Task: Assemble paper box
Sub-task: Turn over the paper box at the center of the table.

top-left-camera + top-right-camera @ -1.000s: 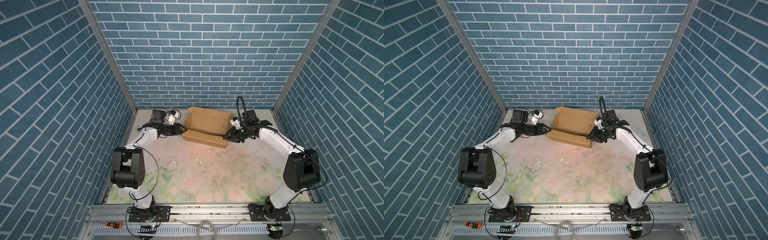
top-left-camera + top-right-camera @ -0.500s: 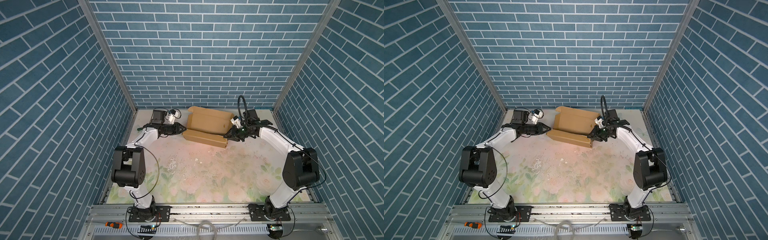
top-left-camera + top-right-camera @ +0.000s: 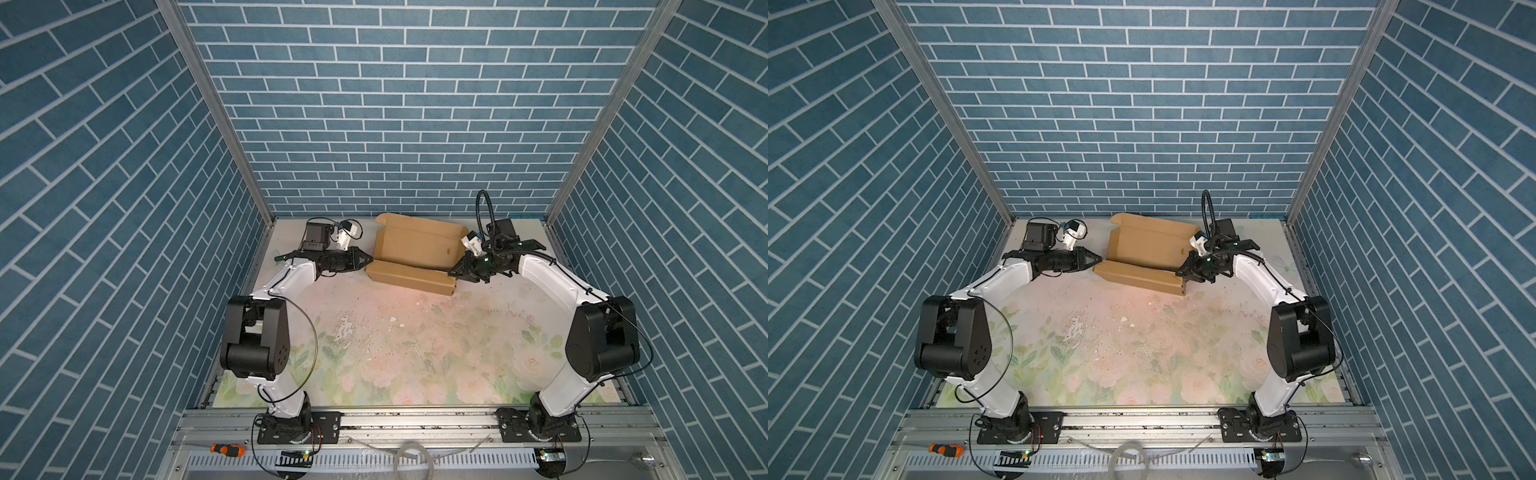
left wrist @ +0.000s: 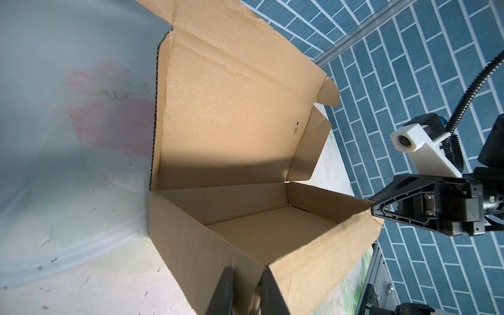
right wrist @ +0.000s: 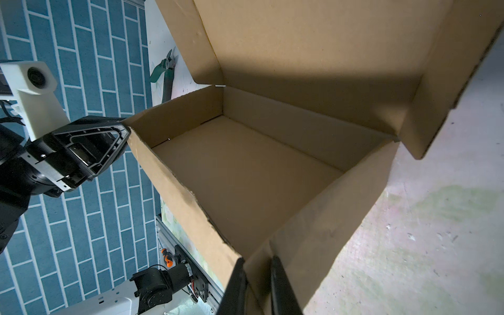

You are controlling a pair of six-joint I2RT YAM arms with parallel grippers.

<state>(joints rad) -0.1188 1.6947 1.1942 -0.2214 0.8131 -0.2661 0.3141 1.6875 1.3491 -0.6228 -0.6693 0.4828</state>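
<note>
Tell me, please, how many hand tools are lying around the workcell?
2: an orange-handled screwdriver by the front rail, and green-handled cutters on the table beside the left arm. Others may be hidden behind the paper box.

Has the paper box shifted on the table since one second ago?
No. In a top view the paper box stays where it was: its lid's top edge lines up with the same stretch of the back wall foot as before.
</note>
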